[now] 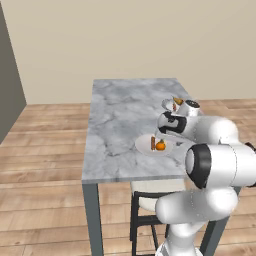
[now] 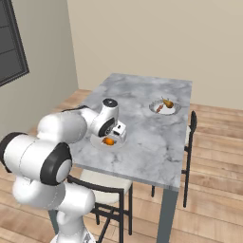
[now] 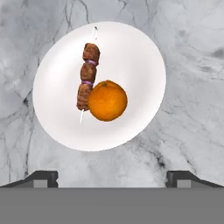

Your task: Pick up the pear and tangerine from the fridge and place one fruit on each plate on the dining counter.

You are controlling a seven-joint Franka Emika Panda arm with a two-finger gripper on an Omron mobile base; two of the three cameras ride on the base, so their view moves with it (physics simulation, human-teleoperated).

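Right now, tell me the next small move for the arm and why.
Probably lift the open tool straight up and clear: the tangerine already lies free on the near plate beside a kebab skewer, and the far plate seems to hold the pear.

The tangerine (image 3: 107,100) lies on the near plate (image 3: 131,52), touching a skewer (image 3: 88,74).

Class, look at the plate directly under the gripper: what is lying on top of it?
On the near plate lie the tangerine and a meat skewer, touching. Whatever lies beneath them is covered.
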